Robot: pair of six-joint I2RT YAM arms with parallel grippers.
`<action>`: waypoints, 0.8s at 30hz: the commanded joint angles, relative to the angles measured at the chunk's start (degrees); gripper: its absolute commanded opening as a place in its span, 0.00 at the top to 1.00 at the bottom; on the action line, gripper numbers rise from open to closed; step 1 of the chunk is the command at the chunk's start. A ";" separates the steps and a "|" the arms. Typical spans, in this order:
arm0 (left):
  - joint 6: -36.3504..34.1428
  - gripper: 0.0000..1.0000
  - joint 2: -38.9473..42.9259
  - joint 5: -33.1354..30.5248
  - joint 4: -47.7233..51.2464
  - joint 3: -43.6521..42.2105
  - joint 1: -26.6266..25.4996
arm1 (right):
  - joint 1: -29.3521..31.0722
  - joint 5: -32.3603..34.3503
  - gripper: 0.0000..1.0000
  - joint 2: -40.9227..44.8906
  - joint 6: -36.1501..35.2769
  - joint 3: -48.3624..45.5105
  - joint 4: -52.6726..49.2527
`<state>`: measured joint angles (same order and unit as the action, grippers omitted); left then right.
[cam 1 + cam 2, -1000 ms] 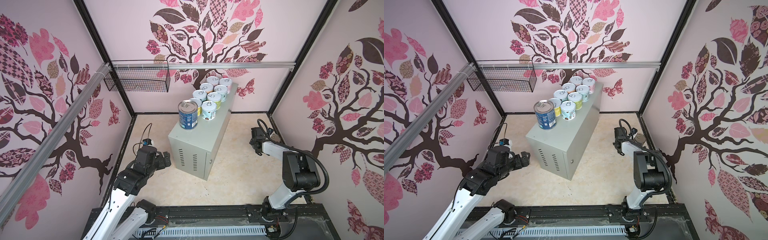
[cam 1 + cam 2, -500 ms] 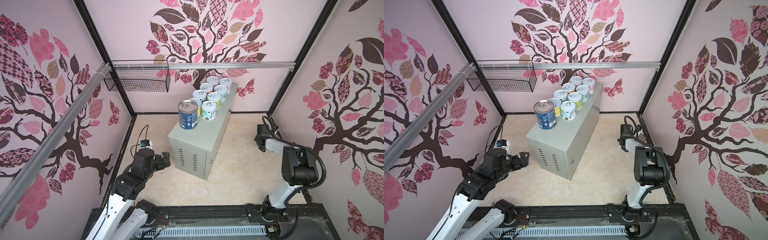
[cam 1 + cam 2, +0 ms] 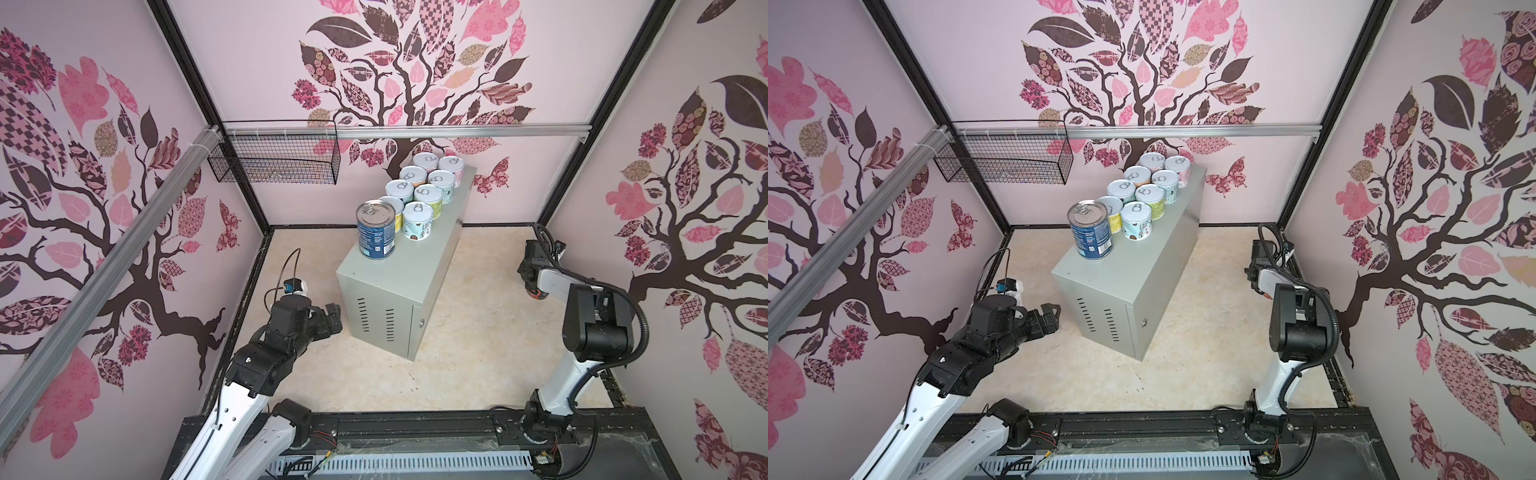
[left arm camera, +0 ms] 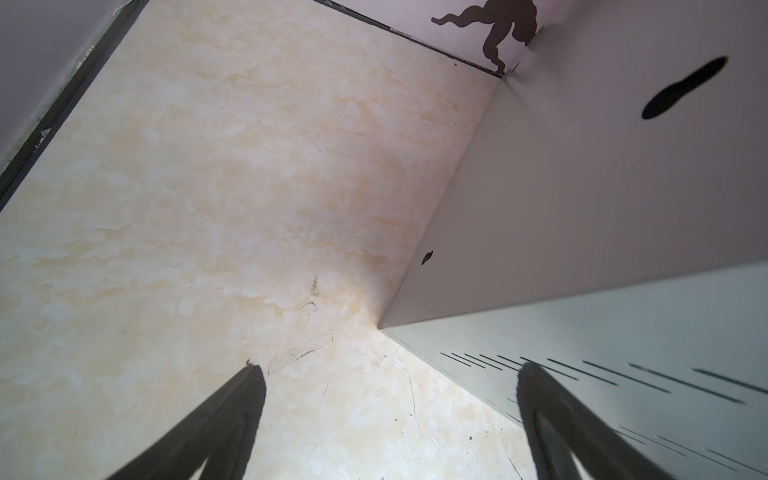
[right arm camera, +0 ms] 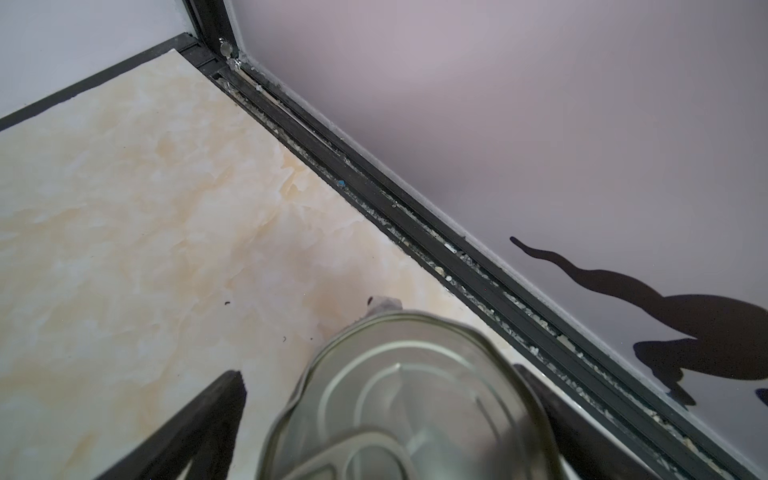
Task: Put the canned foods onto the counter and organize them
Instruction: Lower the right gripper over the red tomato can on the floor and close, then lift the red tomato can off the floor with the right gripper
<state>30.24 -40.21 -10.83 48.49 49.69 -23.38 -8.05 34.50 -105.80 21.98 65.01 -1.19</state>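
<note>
Eight short cans (image 3: 428,194) are seen standing in two rows on the far half of the counter (image 3: 399,270), and the blue can (image 3: 376,235) is set upright just in front of them; the near part of the top is bare. The last can (image 5: 415,411) is found on the floor (image 3: 457,332), close to the right wall and well apart from the counter. Only its metal lid is shown in the right wrist view, so the label cannot be read. The right gripper (image 5: 380,374) is placed over this can with its jaws spread wide on both sides of it. A gap is seen on one side, so the can is judged as not yet grasped. The left gripper (image 4: 389,370) is held low beside the near corner of the counter, with jaws released and nothing between them. The step in hand is judged to be the pick-up of the last can. For the next move, the jaws must be closed on its body. It must then be lifted upright and carried to the bare near part of the top, beside the blue can, without the standing cans being knocked
</note>
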 commanded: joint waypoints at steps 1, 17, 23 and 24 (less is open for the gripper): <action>0.42 0.02 -0.12 0.46 -1.03 -1.35 0.31 | -0.38 -2.35 0.00 -2.76 -0.39 2.44 -1.32; 0.35 0.02 -0.41 0.61 -1.12 -1.43 0.27 | -0.47 -3.61 0.14 -4.05 -0.79 3.81 -2.34; 0.27 0.02 -0.30 0.61 -1.13 -1.53 0.44 | -0.47 -4.13 0.29 -2.81 -2.00 2.56 -1.72; 0.31 0.02 -0.21 0.49 -1.13 -1.52 0.56 | -0.49 -4.39 0.31 -2.52 -2.19 2.30 -1.67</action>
<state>30.24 -40.77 -10.24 48.49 49.69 -23.22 -8.69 30.79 -108.33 20.86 67.44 -2.02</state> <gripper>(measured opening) 0.981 0.754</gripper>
